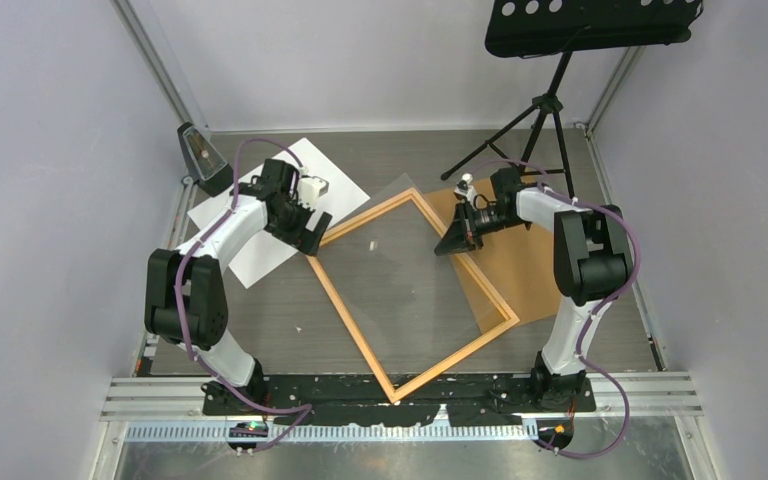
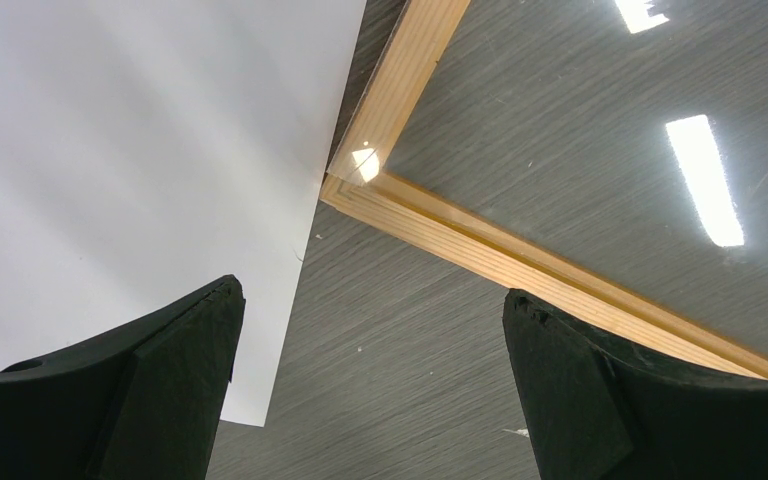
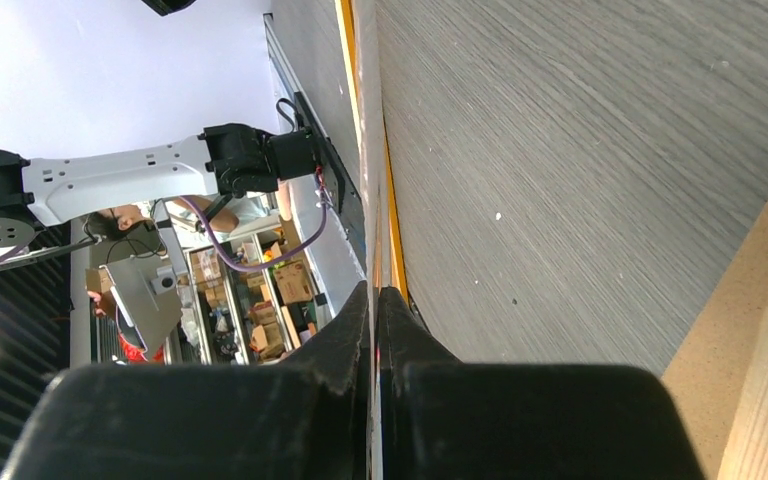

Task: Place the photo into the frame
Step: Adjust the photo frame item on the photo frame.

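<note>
The photo [image 1: 255, 255] lies white side up at the back left; it also shows in the left wrist view [image 2: 140, 130]. The orange frame [image 1: 350, 320] lies flat in the middle as a diamond, and its left corner shows in the left wrist view [image 2: 440, 225]. My left gripper [image 1: 312, 238] is open and empty, hovering above that corner [image 2: 375, 310], between the photo's edge and the frame. My right gripper [image 1: 452, 243] is shut on the edge of the clear sheet [image 1: 410, 270], which lies over the frame; the shut jaws [image 3: 373, 295] pinch the thin sheet [image 3: 368, 150].
A brown backing board [image 1: 530, 260] lies under the frame's right side. A black music stand's tripod [image 1: 545, 110] stands at the back right. A dark wedge-shaped object [image 1: 198, 155] sits in the back left corner. Walls close in on three sides.
</note>
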`<state>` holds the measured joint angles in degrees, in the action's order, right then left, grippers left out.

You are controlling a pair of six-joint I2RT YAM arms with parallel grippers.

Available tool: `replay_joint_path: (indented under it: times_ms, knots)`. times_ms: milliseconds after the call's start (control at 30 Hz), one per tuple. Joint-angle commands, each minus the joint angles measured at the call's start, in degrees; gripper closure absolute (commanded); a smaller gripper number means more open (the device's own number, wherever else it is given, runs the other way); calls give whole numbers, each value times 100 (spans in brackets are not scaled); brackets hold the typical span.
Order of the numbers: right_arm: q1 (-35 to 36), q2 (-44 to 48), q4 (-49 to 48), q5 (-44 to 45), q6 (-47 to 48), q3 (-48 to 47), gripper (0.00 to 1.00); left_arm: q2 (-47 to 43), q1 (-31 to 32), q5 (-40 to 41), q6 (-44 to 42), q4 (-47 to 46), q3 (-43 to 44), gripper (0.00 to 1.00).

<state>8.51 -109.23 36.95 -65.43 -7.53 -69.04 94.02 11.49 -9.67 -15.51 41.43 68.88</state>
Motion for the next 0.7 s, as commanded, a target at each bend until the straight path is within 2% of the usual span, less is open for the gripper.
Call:
replay_joint_path:
  times_ms: [0,667]
  knots:
    - [12,340,110,-110,95,9,94,-112,-41,-79,-13,-47,117,1]
    - [-8,272,705,-151,845,-33,94,-68,-41,17,-16,15,195,1]
